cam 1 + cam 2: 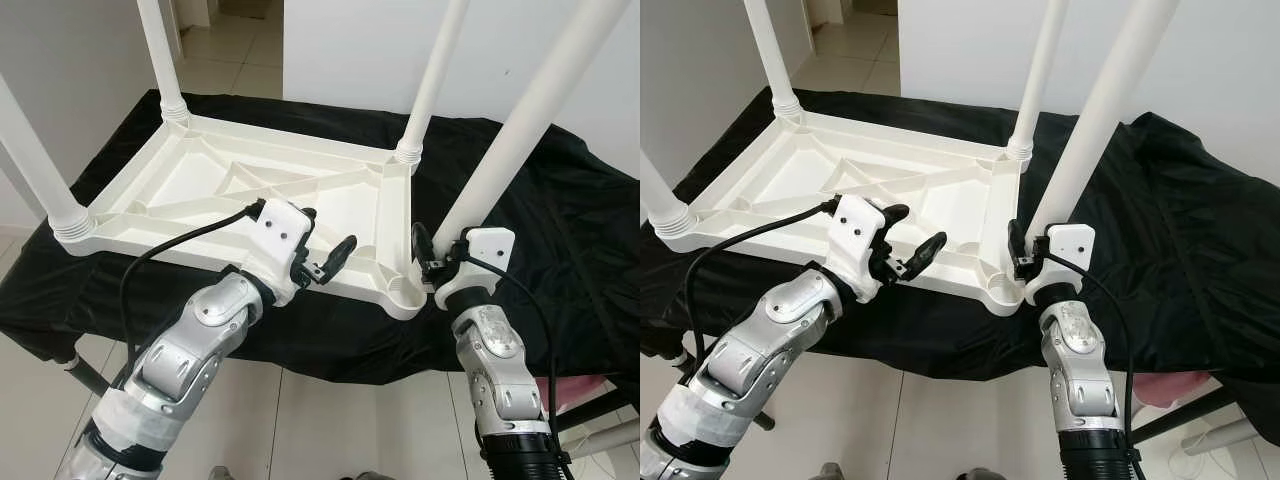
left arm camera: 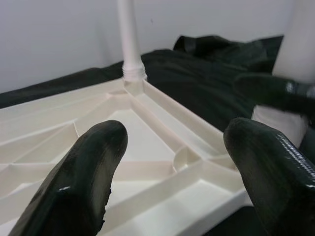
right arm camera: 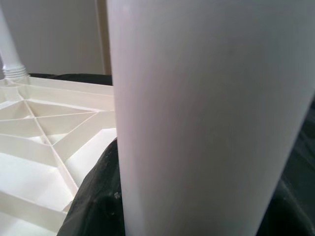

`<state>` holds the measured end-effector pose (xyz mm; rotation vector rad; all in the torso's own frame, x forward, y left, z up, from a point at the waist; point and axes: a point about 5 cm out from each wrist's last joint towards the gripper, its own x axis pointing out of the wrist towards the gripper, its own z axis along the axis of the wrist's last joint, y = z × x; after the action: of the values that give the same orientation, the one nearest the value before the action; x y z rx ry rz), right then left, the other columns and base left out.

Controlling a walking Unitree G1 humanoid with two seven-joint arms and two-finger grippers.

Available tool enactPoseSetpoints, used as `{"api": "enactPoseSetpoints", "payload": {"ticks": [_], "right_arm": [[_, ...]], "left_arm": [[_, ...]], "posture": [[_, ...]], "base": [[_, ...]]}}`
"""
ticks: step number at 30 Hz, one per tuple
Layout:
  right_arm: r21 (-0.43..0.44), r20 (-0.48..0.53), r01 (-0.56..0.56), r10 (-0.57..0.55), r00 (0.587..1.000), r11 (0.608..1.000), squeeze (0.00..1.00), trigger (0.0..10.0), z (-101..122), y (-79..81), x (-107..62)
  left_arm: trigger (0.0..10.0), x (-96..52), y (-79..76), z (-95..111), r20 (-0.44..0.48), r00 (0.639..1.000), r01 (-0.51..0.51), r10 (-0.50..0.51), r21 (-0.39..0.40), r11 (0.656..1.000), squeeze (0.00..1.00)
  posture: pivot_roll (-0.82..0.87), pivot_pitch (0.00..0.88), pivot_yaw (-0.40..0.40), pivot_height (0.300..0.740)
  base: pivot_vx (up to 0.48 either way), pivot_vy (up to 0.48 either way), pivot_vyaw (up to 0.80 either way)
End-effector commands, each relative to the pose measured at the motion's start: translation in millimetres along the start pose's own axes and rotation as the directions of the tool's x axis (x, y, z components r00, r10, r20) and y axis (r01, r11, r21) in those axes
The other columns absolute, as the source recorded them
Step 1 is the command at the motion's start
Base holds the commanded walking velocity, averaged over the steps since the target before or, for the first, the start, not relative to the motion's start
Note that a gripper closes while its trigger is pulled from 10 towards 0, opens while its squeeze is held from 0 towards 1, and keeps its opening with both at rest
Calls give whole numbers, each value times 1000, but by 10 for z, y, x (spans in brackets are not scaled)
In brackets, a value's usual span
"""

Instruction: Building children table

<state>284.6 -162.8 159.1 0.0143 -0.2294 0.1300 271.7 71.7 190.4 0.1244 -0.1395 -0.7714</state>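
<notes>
Left gripper (image 1: 328, 252) — fingers spread wide, empty, over near rim of tabletop | right gripper (image 1: 428, 262) — clamped on fourth leg (image 1: 520, 135) at near right corner | white tabletop (image 1: 200, 180) — upside down on black cloth (image 1: 560, 220), three legs (image 1: 160, 50) upright in sockets

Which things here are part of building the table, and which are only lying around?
Part of the job:
- upturned white tabletop
- three fitted legs
- fourth leg, held by the right gripper
- left gripper, open above the tabletop

Just around:
- black cloth
- pink item on the floor
</notes>
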Motion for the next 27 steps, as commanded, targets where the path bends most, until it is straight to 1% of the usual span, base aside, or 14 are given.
{"api": "enactPoseSetpoints", "payload": {"ticks": [1,5,9,12,15,18,19,20,22,27], "right_arm": [[-7,3,-30,30,1000,1000,0,10000,-26,13,-36],[-8,-2,-54,54,999,999,0,10000,-61,27,-46],[-41,-12,-151,151,989,988,0,10000,-178,108,1],[-44,-30,-195,193,981,980,0,10000,-246,156,47],[-57,-44,-207,204,978,977,0,10000,-284,170,65],[-60,-64,-221,217,974,973,0,10000,-344,180,83],[-65,-75,-240,236,969,969,0,10000,-378,194,78],[-65,-75,-240,236,969,969,0,10000,-378,194,78],[-82,-100,-294,285,953,952,0,10000,-443,231,43],[-79,-117,-346,336,935,935,0,10000,-507,259,-8]], "left_arm": [[10000,-48,-190,-7,-4,959,284,-284,17,959,0],[10000,-69,-211,-23,-10,954,300,-300,10,954,0],[10000,-100,-281,-54,-32,935,353,-353,5,935,0],[10000,-109,-318,-59,-36,924,381,-381,-4,924,0],[10000,-112,-334,-60,-35,919,392,-392,-13,920,0],[10000,-125,-367,-51,-31,909,414,-416,-44,909,0],[10000,-141,-389,-42,-31,901,431,-433,-54,901,0],[10000,-141,-389,-42,-31,901,431,-433,-54,901,0],[10000,-167,-411,-43,-36,891,450,-452,-62,891,0],[10000,-169,-395,-30,-34,892,449,-451,-62,892,0]], "posture": [[4,24,-49,740],[3,24,-47,740],[-1,26,-38,740],[-1,26,-38,740],[0,24,-39,740],[7,21,-45,740],[11,20,-47,740],[11,20,-47,740],[21,12,-51,740],[25,1,-49,740]], "base": [[0,0,0],[0,0,0],[0,0,0],[0,0,0],[0,0,0],[0,0,0],[0,0,0],[0,0,0],[0,0,0],[0,0,0]]}}
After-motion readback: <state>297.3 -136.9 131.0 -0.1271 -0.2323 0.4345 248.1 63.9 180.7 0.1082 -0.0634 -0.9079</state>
